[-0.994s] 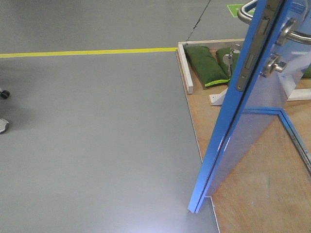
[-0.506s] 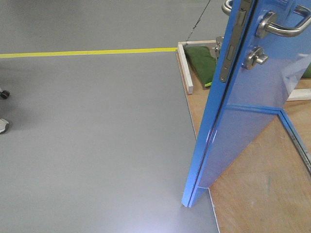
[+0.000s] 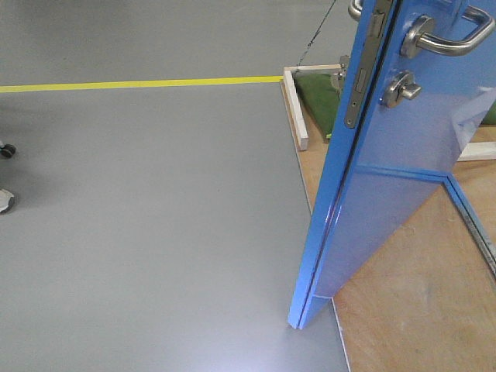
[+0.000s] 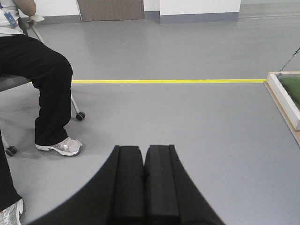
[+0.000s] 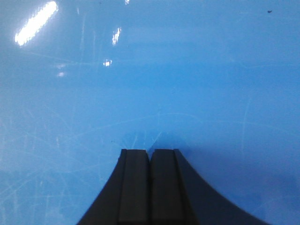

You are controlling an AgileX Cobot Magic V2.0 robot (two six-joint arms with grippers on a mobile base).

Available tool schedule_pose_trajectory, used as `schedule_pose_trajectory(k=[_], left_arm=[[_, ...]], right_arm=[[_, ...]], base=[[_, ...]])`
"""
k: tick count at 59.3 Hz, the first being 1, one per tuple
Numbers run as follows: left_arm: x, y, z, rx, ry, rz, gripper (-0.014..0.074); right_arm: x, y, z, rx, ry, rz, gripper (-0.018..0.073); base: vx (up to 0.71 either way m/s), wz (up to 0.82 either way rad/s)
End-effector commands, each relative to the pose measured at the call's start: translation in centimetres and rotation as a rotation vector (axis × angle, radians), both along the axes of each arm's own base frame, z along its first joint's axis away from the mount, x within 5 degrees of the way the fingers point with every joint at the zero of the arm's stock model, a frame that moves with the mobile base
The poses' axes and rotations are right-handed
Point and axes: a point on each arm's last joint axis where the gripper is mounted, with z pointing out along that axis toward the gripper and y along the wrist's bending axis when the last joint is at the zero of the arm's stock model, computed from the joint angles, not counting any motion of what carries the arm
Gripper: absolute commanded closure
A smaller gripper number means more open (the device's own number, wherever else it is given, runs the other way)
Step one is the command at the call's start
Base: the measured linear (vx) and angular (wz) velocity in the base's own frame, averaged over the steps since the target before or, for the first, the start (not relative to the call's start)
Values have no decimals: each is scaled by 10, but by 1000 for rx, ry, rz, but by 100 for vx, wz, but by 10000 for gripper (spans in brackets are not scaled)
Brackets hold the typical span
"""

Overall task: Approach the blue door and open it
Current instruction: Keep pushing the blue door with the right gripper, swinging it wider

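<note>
The blue door (image 3: 387,201) stands ajar at the right of the front view, its edge toward me, with a steel lever handle (image 3: 446,39) and a round thumb-turn (image 3: 399,87) below it. In the right wrist view the glossy blue door panel (image 5: 150,75) fills the frame, and my right gripper (image 5: 150,151) is shut and empty with its tips at or almost at the panel. My left gripper (image 4: 144,147) is shut and empty, held over the grey floor, away from the door.
The door stands on a plywood base (image 3: 418,310) with a white wooden rim (image 3: 295,108) and a green sandbag (image 3: 318,97) behind. A yellow floor line (image 3: 139,82) crosses the grey floor. A seated person's leg and shoe (image 4: 58,145) and chair castor (image 4: 80,115) are at left.
The door has swung further toward the left across the front view, its bottom corner and edge shifting left and more of its handle face showing. The sandbags are now mostly hidden behind it.
</note>
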Motion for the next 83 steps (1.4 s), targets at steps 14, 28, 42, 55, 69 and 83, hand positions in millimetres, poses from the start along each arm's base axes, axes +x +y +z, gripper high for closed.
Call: schedule_pose_trajectory(k=[14,28,42,55,69,83], left_arm=[[1,0,6,15,-86,-6,526],[1,0,6,15,-86,-6,526],[1,0,6,15,-86,-6,526],[1,0,6,15,-86,-6,526],[1,0,6,15,-86,-6,526],[1,0,6,15,-86,-6,526]], right_arm=[[-13,5,22,5,-67,30,557],[-13,5,22,5,-67,30,557],[-13,5,22,6,-67,30,557],[-13,5,22,6,-67,30,557],[-13,5,22,6,-67,30,557],[-13,5,22,6,-67,30,557]], base=[[0,0],[0,0],[1,4],[3,6],[7,13],[11,15]])
